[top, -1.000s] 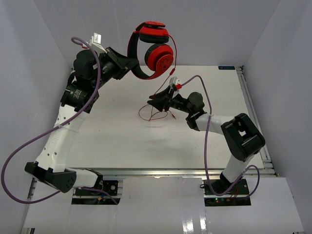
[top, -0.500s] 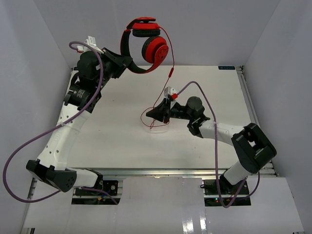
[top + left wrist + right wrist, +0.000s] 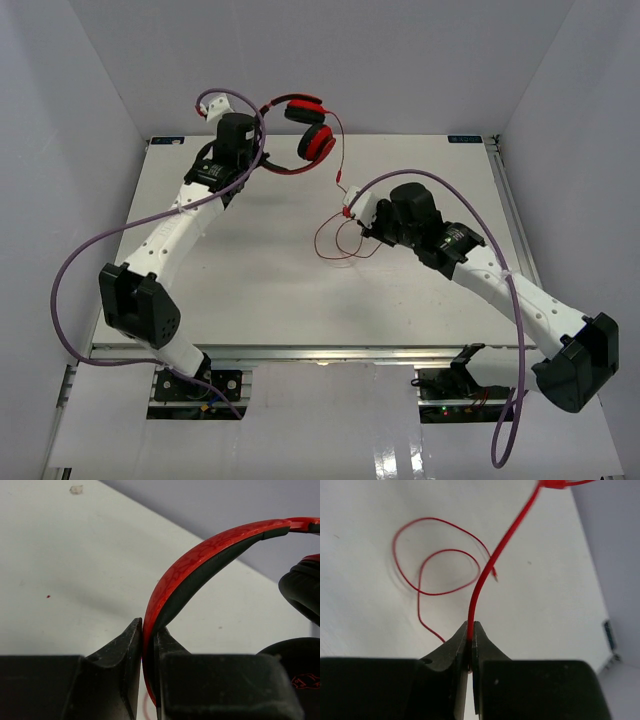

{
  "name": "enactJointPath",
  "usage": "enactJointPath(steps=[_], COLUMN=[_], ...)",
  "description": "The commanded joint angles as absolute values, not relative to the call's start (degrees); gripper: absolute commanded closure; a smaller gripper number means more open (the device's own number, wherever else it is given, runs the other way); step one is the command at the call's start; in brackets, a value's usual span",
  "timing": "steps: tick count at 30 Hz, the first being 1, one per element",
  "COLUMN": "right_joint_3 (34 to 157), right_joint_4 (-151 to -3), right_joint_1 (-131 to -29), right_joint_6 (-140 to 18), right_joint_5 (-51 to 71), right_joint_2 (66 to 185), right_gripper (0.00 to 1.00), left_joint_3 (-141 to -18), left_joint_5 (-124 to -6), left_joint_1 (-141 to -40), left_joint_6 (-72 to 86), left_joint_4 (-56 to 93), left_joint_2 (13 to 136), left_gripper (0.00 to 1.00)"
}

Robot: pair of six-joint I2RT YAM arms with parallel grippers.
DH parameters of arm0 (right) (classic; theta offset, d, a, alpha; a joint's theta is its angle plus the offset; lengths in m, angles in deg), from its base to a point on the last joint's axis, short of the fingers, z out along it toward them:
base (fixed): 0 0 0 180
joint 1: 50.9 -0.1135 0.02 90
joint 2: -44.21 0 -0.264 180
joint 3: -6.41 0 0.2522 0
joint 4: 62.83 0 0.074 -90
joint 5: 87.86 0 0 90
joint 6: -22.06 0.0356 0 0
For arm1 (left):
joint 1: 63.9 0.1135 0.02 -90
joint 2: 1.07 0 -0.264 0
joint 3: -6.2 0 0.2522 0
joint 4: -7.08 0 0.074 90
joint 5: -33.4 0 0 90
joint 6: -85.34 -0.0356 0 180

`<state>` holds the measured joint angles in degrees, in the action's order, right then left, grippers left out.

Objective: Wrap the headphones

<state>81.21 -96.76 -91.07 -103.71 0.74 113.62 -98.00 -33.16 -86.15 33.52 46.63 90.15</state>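
Seen from my remote station, my left hand (image 3: 148, 628) is shut tight on the black-lined headband of the red headphones (image 3: 312, 140) and holds them raised over the far left-centre of the tabletop (image 3: 230, 290). The band's crown sits at the fingers and its long axis runs rightward, with both ear cups at the right end. The thin red cord (image 3: 343, 155) drops from the cups toward the near side to my right hand (image 3: 471, 630), which is pinched closed on it well above the tabletop. Beyond the pinch the slack hangs in loose loops above the white surface
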Motion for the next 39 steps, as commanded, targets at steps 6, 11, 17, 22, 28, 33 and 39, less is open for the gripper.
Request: enactJointPath(steps=[6,11,17,22,28,33,39], right_joint_3=[89.6,101.5,106.9,108.0,99.6,97.1,98.0], right_joint_4=[-106.5,-108.8,-107.2,-106.4,-96.7,-92.4,-91.3], right_joint_1=[-92.3,-92.3,-92.3,-92.1,-89.7,-80.0,-73.2], right_joint_6=[-131.1,-131.9,-131.3,-129.3,-126.9,-119.9,-113.3], right_joint_5=[-15.5,-7.2,-3.9,-0.5,-0.3,7.1,11.8], right_joint_2=[109.0,113.3,116.2,117.0,116.7,118.3,121.2], right_gripper=[0.92,0.92,0.92,0.92,0.92,0.92,0.92], left_joint_3=[-94.6,-89.2,-80.9,-75.7,-70.7,-67.6,-65.2], left_joint_5=[-37.9,-49.7,-57.9,-63.8,-68.8,-71.5,-72.9], left_joint_1=[-87.9,-90.3,-91.6,-92.6,-95.8,-98.6,-99.6], left_joint_6=[20.5,13.7,9.3,7.4,7.3,6.3,6.1], left_joint_4=[42.3,39.2,34.2,31.9,27.3,26.7,26.7], left_joint_2=[90.8,90.9,87.8,85.2,79.4,74.1,69.0], left_gripper=[1.0,1.0,1.0,1.0,1.0,1.0,1.0])
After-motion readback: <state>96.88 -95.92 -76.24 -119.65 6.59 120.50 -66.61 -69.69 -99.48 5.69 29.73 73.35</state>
